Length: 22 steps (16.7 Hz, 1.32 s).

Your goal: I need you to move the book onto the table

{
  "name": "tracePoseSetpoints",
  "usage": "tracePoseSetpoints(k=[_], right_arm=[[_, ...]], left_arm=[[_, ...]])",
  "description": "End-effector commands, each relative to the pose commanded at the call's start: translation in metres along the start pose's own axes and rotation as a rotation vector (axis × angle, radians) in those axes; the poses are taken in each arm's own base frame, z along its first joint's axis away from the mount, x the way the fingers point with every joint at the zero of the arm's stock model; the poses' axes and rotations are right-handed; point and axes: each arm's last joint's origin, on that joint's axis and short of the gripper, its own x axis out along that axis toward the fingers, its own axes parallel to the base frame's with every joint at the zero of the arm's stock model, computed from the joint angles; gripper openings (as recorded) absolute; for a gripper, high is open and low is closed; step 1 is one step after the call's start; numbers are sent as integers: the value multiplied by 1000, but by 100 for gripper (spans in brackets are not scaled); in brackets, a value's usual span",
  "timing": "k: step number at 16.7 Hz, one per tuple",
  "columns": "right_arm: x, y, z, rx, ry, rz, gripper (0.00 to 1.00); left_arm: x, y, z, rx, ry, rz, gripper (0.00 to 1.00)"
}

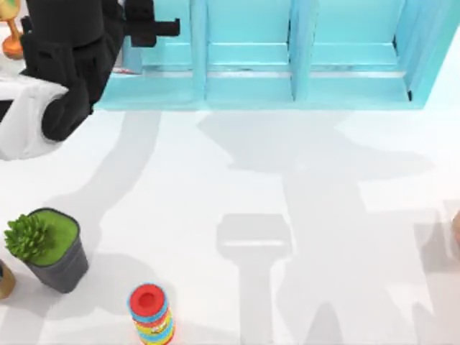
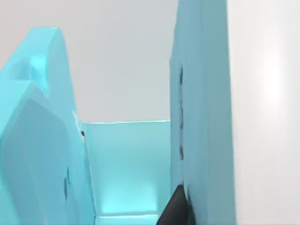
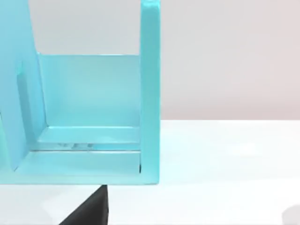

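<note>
Top view: my left gripper [image 1: 154, 29] reaches into the light-blue shelf unit's [image 1: 302, 72] leftmost compartment at the bench's [image 1: 237, 215] far-left corner, presumably for the book, which I cannot locate; finger state unclear.

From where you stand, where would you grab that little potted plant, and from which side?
Probably the dark pot across its walls, coming in level from the side, below the rim. The leaves crowd the top, so a grab from above would likely crush them. The pot stands upright, with bare table to its right.
</note>
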Motion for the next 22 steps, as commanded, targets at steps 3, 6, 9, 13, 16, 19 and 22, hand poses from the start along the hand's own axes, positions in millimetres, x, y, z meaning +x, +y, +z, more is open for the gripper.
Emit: tracePoseSetpoints(k=[3,6,9,13,16,19,22], right_arm=[[0,0,0,0,0,0,100],[0,0,0,0,0,0,100],[0,0,0,0,0,0,100],[0,0,0,0,0,0,100],[0,0,0,0,0,0,100],[0,0,0,0,0,0,100],[0,0,0,0,0,0,100]], left_arm=[[-61,3,34,-5,-22,-4,0],[-102,9,41,-5,-3,6,0],[-121,13,39,-5,18,16,0],[-122,13,39,-5,20,17,0],[-119,13,37,-8,30,24,0],[-109,-2,28,-70,73,44,0],[-96,-31,11,-193,131,81,0]])
